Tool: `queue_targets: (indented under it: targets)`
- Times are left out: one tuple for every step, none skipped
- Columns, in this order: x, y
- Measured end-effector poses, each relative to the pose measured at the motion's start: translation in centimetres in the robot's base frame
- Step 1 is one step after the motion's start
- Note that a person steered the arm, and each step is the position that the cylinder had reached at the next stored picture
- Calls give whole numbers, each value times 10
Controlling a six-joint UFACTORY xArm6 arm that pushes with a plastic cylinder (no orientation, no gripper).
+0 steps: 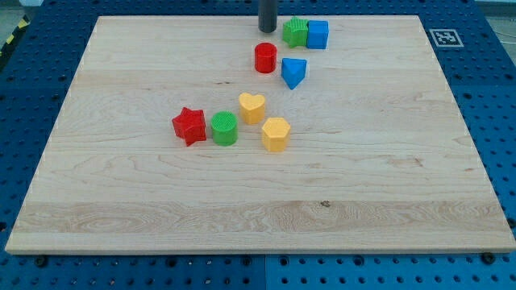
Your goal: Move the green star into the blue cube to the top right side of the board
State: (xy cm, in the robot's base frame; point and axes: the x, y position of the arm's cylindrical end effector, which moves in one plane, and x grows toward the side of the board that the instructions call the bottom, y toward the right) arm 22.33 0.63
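Note:
The green star [295, 32] sits near the view's top, a little right of centre, touching the blue cube [318, 35] on its right. My tip [267, 30] stands just left of the green star, with a small gap between them. The rod comes down from the view's top edge.
A red cylinder [265, 58] and a blue triangular block [293, 72] lie below the tip. A yellow heart [251, 107], yellow hexagonal block [275, 134], green cylinder [224, 128] and red star [189, 125] cluster mid-board. The wooden board [403, 161] lies on a blue perforated table.

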Motion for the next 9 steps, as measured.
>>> queue_targets:
  targets:
    - [7,0]
    - [26,0]
    - [27,8]
    - [27,28]
    - [27,50]
    - [27,73]
    - [31,98]
    - [45,119]
    - [61,145]
